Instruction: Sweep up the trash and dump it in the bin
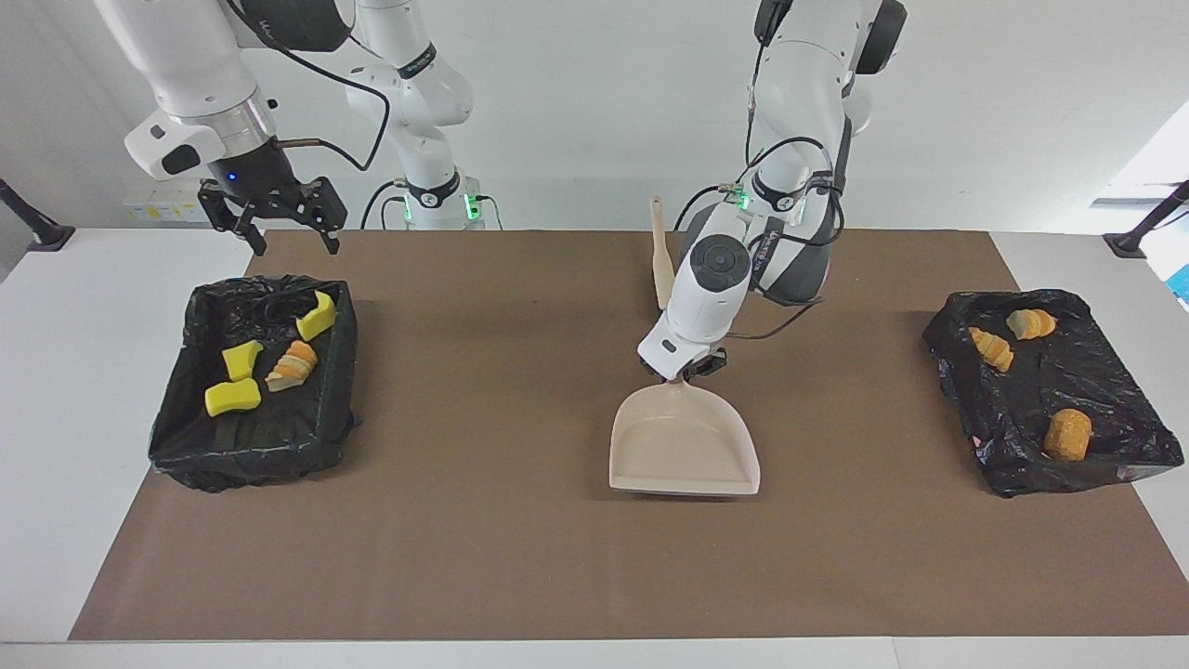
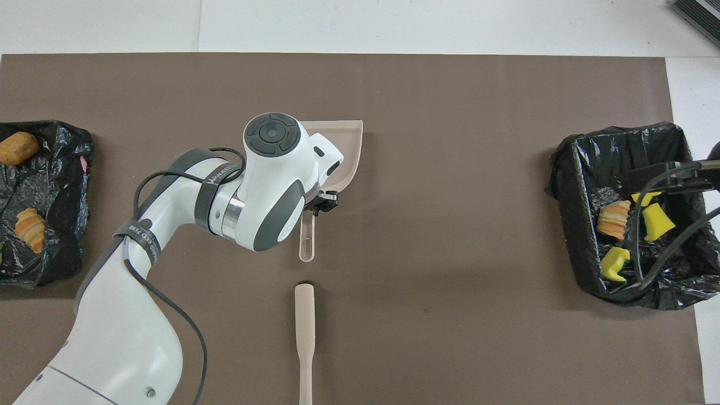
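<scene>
**Setting the dustpan down with the trash already binned**

The left pincer [image 1: 691, 369] is clenched on the handle of the beige dustpan [image 1: 685, 446], which sits about mid-mat with its flat lip at or just above the surface; I cannot tell if it is fully down. The step in hand looks like laying the pan to rest. To do it well, lower until the lip lies flat on the brown mat [image 1: 520, 548], then let go without dragging the handle sideways.

The right pincer [image 1: 271, 212] hangs released and empty, high over the surface at the 12 o'clock rim of the bin [image 1: 176, 437] at the right arm's end. The trash lies in two black-lined bins: four pieces [image 1: 243, 358] there, three pieces [image 1: 1022, 323] in the other bin [image 1: 1115, 465].

The brush [image 2: 304, 337] lies at the pan's 6 o'clock in the overhead view, apart from its handle tip. Open mat spreads wide toward both bins, so the withdrawal path is free.
</scene>
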{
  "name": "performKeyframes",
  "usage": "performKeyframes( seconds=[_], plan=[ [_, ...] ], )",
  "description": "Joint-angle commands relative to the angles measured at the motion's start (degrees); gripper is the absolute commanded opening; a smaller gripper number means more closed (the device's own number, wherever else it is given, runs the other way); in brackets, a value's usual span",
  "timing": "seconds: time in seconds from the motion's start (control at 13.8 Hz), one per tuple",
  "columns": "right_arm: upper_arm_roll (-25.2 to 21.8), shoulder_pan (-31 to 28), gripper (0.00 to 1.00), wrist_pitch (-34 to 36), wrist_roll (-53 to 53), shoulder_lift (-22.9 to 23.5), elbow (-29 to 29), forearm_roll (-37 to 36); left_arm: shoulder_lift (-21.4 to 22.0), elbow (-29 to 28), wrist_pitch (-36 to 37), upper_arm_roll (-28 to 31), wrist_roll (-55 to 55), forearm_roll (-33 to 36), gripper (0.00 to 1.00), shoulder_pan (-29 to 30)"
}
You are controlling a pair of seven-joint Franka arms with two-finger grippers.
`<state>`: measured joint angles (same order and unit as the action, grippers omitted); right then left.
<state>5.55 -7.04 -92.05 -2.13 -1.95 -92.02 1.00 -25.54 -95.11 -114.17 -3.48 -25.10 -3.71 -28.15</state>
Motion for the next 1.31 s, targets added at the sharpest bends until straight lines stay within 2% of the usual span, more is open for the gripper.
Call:
performKeyframes(
  seconds=[0.0,0.15,0.22,0.29,0.65,0.87,1.02,1.24],
  plan=[
    [0.4,-0.2,1.00,-0.2,-0.4,-1.0,-1.1,1.3,-0.3,1.5,0.0,0.6,-1.1,-0.1,0.23,-1.1],
    [0.3,-0.3,1.00,-0.2,-0.4,-0.9,-1.1,1.2,0.0,1.5,-0.2,0.6,-1.1,0.0,0.82,-1.3],
    [0.3,-0.3,1.00,-0.2,-0.4,-0.9,-1.1,1.2,0.6,1.5,-0.2,0.6,-1.0,0.1,0.97,-1.2],
    [0.3,-0.3,1.00,-0.2,-0.4,-0.9,-1.1,1.2,1.0,1.5,0.0,0.7,-0.7,0.5,1.00,-1.1],
    [0.4,-0.3,1.00,-0.2,-0.4,-1.0,-1.1,1.2,9.9,-0.3,6.5,2.3,-0.9,1.0,1.00,0.0],
    [0.4,-0.3,1.00,-0.2,-0.4,-0.9,-1.1,1.2,17.9,-3.2,9.6,6.9,0.3,1.3,1.00,0.3],
    [0.4,-0.3,1.00,-0.2,-0.4,-1.0,-1.1,1.2,23.0,-5.1,10.9,8.2,5.0,1.3,1.00,3.1],
    [0.4,-0.3,1.00,-0.2,-0.4,-1.0,-1.1,1.2,27.2,-5.1,15.6,8.2,11.9,4.9,1.00,8.3]
  ],
)
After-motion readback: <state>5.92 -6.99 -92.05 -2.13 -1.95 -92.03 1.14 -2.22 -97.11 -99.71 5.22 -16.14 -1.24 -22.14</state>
